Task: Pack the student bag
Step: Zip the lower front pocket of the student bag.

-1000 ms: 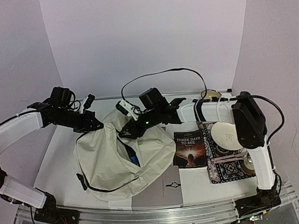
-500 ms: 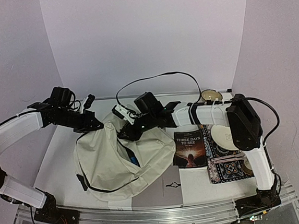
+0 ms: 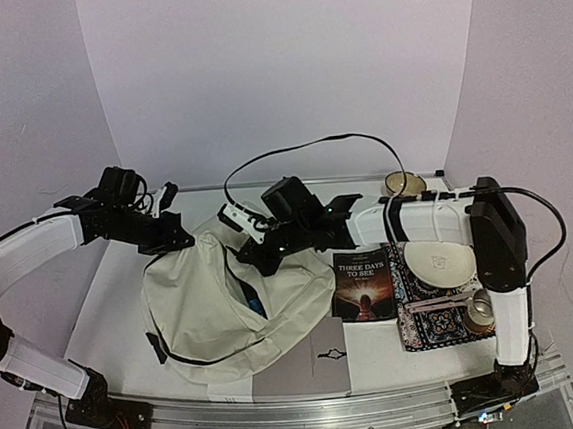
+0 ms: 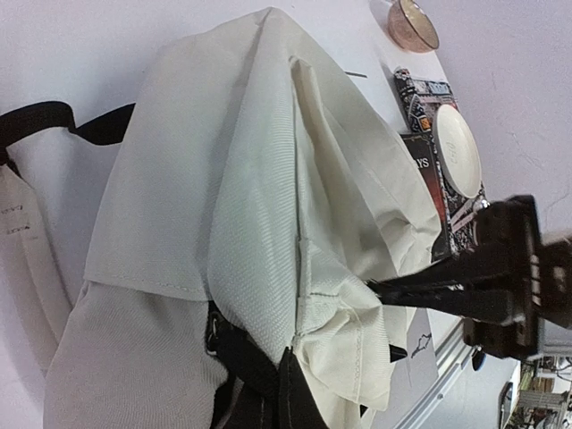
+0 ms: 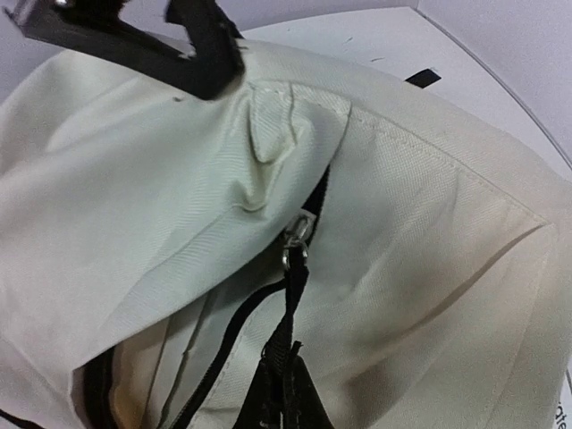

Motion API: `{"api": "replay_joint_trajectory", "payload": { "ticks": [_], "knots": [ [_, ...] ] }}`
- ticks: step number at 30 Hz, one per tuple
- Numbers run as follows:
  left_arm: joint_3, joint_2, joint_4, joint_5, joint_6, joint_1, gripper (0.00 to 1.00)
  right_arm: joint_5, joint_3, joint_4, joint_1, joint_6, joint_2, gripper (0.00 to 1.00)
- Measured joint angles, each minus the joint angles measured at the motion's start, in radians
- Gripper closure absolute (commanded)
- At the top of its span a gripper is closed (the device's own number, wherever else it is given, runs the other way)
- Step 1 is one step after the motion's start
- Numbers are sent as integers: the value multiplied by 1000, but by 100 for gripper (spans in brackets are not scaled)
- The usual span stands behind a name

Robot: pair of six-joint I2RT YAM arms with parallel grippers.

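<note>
Moved: your right elbow swung right, uncovering the plate (image 3: 439, 259) | left gripper (image 3: 178, 240) jaws clamped on student bag (image 3: 209, 302) rim, bracing it left-of-centre on the desk (image 3: 112, 290) | right gripper (image 5: 279, 384) jaws pinch the zipper pull (image 5: 293, 295), likely to widen the opening | book (image 3: 364, 285) waits alongside.

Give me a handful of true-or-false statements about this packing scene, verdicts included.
1. The student bag is partly unzipped. True.
2. The book titled "Three Days to See" is inside the bag. False: it lies on the table, to the right of the bag.
3. The left gripper pinches the bag's fabric. True.
4. The white plate rests on top of the bag. False: it sits on the patterned mat, right of the book.
5. The right gripper is shut on the zipper pull. True.
</note>
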Motion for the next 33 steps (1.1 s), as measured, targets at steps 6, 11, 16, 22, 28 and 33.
{"api": "replay_joint_trajectory", "payload": {
  "ticks": [6, 11, 16, 22, 28, 33],
  "knots": [
    [0, 9, -3, -26, -56, 9, 100, 72, -82, -14, 51, -7, -106, 100],
    [0, 11, -9, -47, -101, 34, 100, 126, -181, -44, 79, -6, -149, 100],
    [0, 15, -19, -89, -135, 74, 100, 157, -280, -76, 100, 5, -183, 100],
    [0, 15, -30, -115, -153, 127, 100, 199, -393, -74, 103, 25, -272, 100],
    [0, 16, -48, -98, -154, 156, 100, 263, -447, -24, 103, 50, -360, 100],
    [0, 12, -47, -65, -156, 166, 100, 315, -441, -31, 105, 64, -364, 100]
  ]
}}
